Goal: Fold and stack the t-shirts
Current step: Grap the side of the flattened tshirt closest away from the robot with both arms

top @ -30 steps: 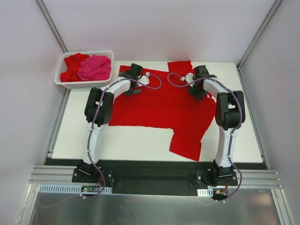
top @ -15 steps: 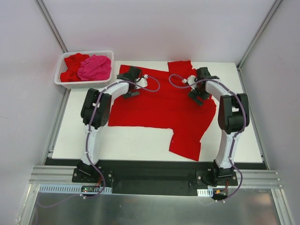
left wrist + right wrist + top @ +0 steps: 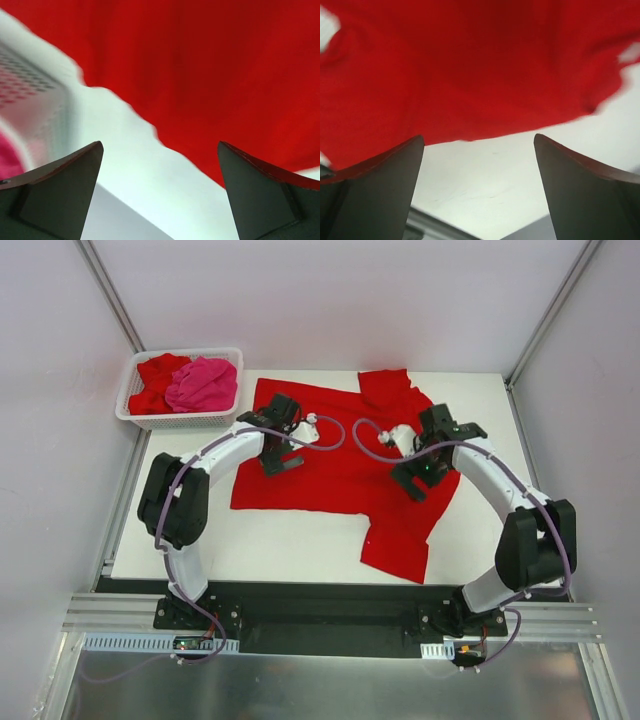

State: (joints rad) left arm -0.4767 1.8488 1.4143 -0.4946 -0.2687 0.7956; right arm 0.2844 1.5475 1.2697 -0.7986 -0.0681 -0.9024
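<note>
Red t-shirt is spread on the bench now. My right fingers just let go, left fingers wide too, both empty and backed off nearer. Folding next, I guess.

This looks like a robot lab, not a home. A left arm and a right arm are bolted to a metal rail by a white table. Plain white walls and silver bars box it in.
</note>
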